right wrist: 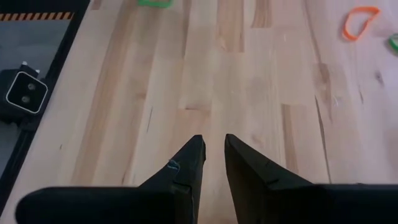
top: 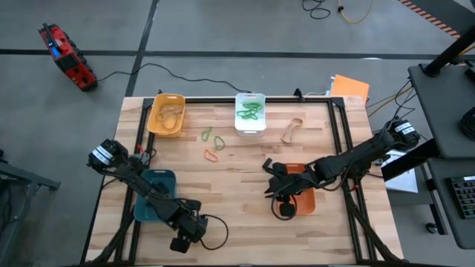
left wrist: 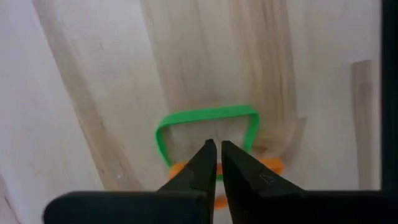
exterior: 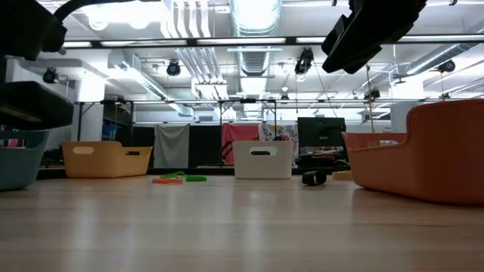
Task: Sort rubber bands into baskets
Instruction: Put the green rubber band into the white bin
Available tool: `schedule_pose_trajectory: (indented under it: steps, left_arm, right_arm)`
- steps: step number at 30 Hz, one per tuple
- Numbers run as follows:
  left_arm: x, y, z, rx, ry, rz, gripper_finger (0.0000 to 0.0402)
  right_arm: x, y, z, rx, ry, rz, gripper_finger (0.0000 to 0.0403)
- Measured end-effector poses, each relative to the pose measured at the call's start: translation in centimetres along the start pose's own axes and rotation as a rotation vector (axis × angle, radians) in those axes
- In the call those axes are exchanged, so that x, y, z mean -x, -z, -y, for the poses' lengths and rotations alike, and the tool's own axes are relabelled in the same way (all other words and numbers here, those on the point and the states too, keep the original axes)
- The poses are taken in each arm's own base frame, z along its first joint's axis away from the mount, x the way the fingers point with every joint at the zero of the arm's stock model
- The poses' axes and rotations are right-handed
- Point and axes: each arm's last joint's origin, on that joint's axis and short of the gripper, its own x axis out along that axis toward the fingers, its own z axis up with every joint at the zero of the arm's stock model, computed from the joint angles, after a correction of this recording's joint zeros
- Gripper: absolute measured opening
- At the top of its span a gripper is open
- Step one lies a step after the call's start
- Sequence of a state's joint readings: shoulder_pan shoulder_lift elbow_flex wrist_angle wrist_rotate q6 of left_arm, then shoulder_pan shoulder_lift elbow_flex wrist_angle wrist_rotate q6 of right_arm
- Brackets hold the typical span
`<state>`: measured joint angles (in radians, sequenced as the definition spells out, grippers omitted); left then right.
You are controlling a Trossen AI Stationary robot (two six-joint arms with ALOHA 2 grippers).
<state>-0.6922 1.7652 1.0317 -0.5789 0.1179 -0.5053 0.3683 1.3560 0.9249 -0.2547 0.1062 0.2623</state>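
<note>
Near tabletop edge: left gripper (top: 182,242) fingers nearly closed, empty; right gripper (top: 273,180) slightly parted, empty, beside orange plastic basket (top: 306,202). Loose green/orange rubber bands (top: 211,144) centre-far. Risk: thin loops slip during pinch.

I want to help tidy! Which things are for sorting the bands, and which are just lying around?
For the job: yellow basket, white basket, teal basket, orange basket, green bands, orange band, tan band.
Lying about: red tool, orange paper, keyboard, yellow cable.
</note>
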Motion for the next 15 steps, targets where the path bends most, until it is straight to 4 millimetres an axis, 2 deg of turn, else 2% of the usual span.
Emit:
schedule_pose_trajectory:
  steps: [15]
  left_arm:
    - [-0.74,0.66,-1.01,-0.036,-0.065,0.004,0.0]
  right_arm:
    - [-0.03,-0.03,-0.01,0.0,-0.001,0.003,0.0059]
